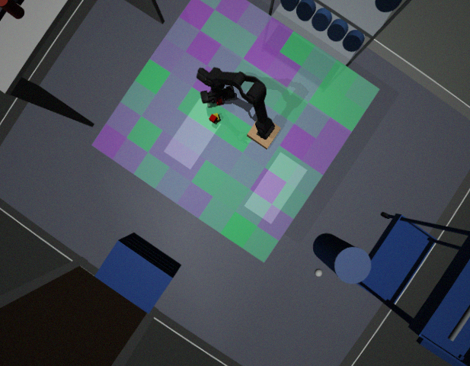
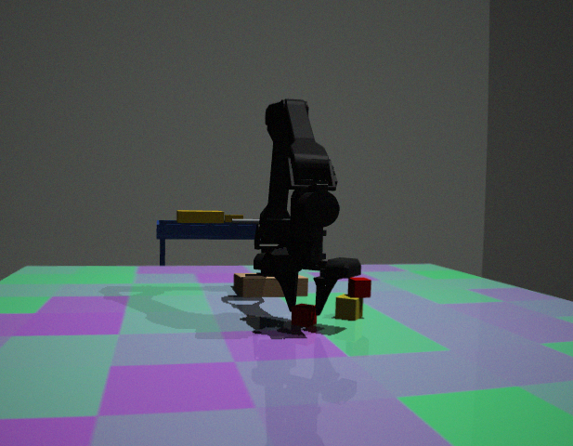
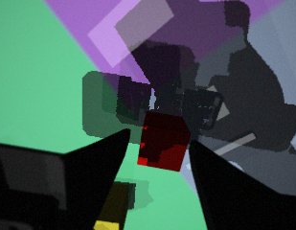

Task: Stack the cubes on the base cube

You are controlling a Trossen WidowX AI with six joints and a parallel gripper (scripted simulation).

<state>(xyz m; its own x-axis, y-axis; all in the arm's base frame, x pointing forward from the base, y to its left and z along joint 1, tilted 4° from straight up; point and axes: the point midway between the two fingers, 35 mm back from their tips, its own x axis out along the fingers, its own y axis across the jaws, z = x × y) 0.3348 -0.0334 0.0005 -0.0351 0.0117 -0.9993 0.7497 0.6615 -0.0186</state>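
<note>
The nearest risk is a poor bite: in the wrist view, the loose red cube (image 1: 219, 101) (image 2: 304, 317) (image 3: 164, 144) sits slightly turned between the fingertips, so closing could twist it or pinch an edge, and it might then arrive tilted. The second is a knock. The yellow base cube (image 1: 218, 116) (image 2: 347, 307) (image 3: 107, 224) stands near, toward 7 o'clock in the wrist view. The capping red cube (image 1: 213, 117) (image 2: 359, 286) overhangs it toward 3 o'clock in the exterior view; a wide finger swinging in could shove either one. Setting the second cube too close could also use up the small gap.

The gripper (image 1: 225, 95) (image 2: 305, 311) (image 3: 160, 139) is about half open, its fingers straddling the loose cube without a visible grasp; whether one side brushes it, I cannot tell. That cube appears to rest on the tiled mat (image 1: 227, 184) (image 2: 180, 384) (image 3: 23, 96), still to be lifted.
</note>
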